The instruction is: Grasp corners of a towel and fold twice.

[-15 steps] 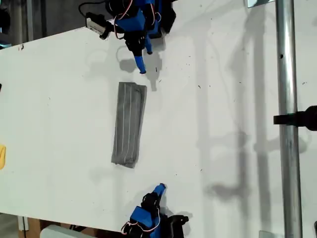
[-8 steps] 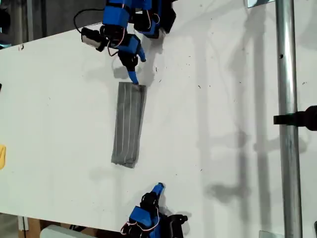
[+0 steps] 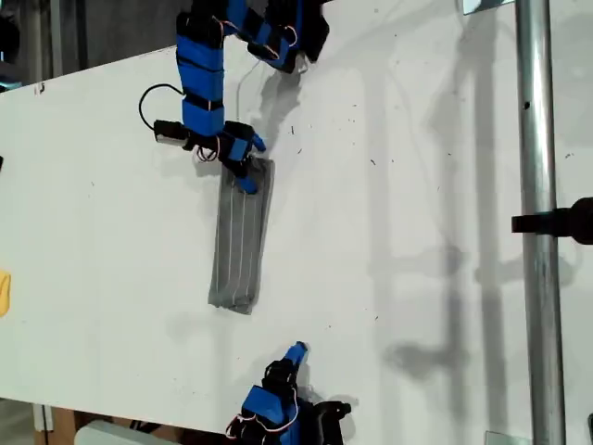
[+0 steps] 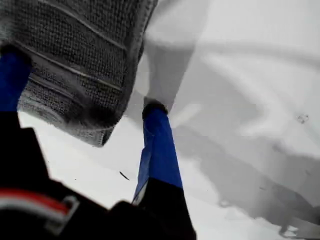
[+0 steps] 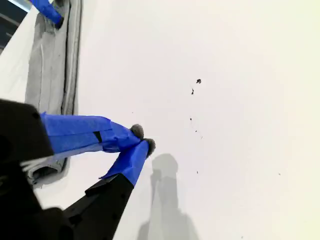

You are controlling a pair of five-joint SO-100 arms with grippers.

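in the exterior view the towel (image 3: 242, 235) lies folded into a long narrow strip on the white desk (image 3: 111, 204), running from near the view's top toward its bottom, a little left of the view's middle, its stripes running along its length. my first hand (image 3: 246, 176) is down at the strip's far end, with one blue finger over the cloth near its corner; the arm reaches in from the top of this view, a black cable looping beside it. my second hand (image 3: 298, 350) sits near the bottom edge of this view, well apart from the towel's near end and off to its right. a metal pole (image 3: 537, 222) with a black clamp crosses the right side of this view. in the first wrist view the towel (image 4: 75, 60) fills one part of the frame, its knit and pale stripes plain, a rounded corner (image 4: 97, 132) hanging just off the desk (image 4: 240, 100). my first hand (image 4: 82, 82) is spread open: one blue finger (image 4: 11, 75) rests on the cloth, the other finger (image 4: 157, 150) stands on bare desk just beside the towel's edge, so the corner lies between them, not pinched. in the second wrist view my second hand (image 5: 142, 140) is clenched, fingertips touching with nothing between them, over bare desk (image 5: 225, 100). the towel (image 5: 50, 75) lies beside it, and the first hand's blue finger (image 5: 47, 11) shows at its far end.
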